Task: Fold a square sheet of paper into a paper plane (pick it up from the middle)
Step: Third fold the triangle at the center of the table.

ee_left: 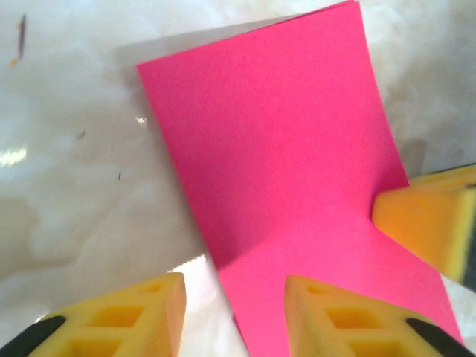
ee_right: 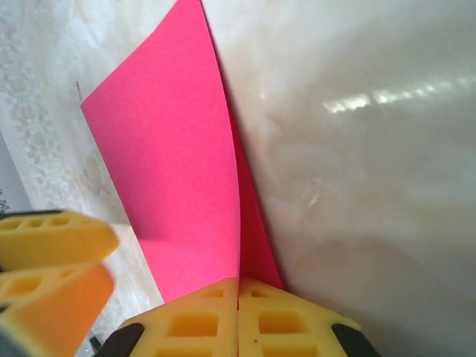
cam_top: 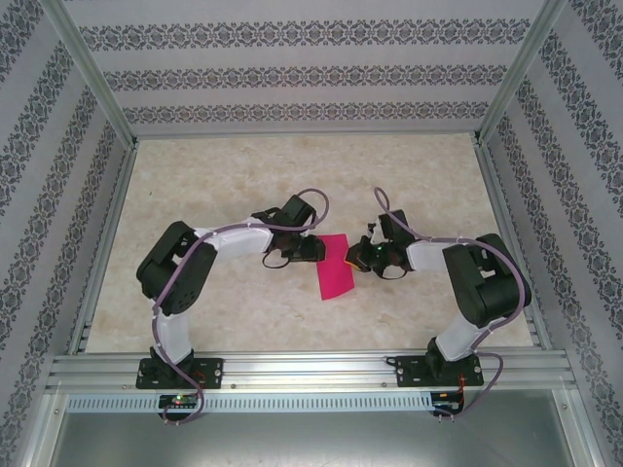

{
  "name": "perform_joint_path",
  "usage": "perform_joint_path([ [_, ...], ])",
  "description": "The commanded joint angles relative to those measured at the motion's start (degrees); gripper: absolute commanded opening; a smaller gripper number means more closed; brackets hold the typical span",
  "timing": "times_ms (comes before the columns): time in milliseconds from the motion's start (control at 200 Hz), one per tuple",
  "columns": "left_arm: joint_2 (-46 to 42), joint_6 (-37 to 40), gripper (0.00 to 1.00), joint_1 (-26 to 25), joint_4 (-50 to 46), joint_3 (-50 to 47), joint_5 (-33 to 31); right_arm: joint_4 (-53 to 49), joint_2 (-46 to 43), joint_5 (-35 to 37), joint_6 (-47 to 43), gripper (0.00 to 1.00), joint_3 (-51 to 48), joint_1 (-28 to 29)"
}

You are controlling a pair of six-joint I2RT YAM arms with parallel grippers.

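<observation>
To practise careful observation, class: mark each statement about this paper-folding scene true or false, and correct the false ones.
1. The right gripper is shut on the pink paper. True.
2. The left gripper has its jaws pressed together. False: they stand apart.
3. The pink paper is crumpled into a ball. False: it is a smooth sheet with a crease.
4. In the top view, the pink paper lies on the table between the two grippers. True.
</observation>
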Motion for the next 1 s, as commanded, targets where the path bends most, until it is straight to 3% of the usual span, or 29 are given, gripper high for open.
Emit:
perform_joint_path([
  [0, -5.6, 7.3, 0.45, -3.4, 0.6, -1.3, -1.9, 6.5, -3.4, 2.1, 8.0, 0.07, -2.1, 0.8],
  [175, -9.8, 11.0, 0.47, -9.8, -1.9, -3.8, -9.3, 5.8, -4.0, 5.0, 10.8, 0.07, -1.9, 2.3],
  [355, -15.8, 10.2, 0.46, -15.1, 3.3, -9.2, -17.1, 6.4, -2.6, 6.4, 12.6, 0.07, -2.0, 4.1],
  [535, -24.1, 9.7, 0.44, -15.9, 13.9, -17.5, -21.8, 6.7, -1.9, 7.0, 13.0, 0.08, -1.8, 5.0],
  [699, -26.5, 12.4, 0.45, -15.9, 13.7, -19.0, -28.1, 6.4, -1.7, 7.6, 13.5, 0.08, -1.6, 5.3],
  [809, -25.7, 14.8, 0.45, -15.9, 12.3, -18.2, -28.4, 6.4, -1.4, 8.0, 13.7, 0.09, -1.5, 5.4],
  [994, -26.9, 19.2, 0.45, -16.5, 21.6, -22.3, -24.7, 6.1, -1.2, 7.8, 13.8, 0.09, -1.1, 5.6],
])
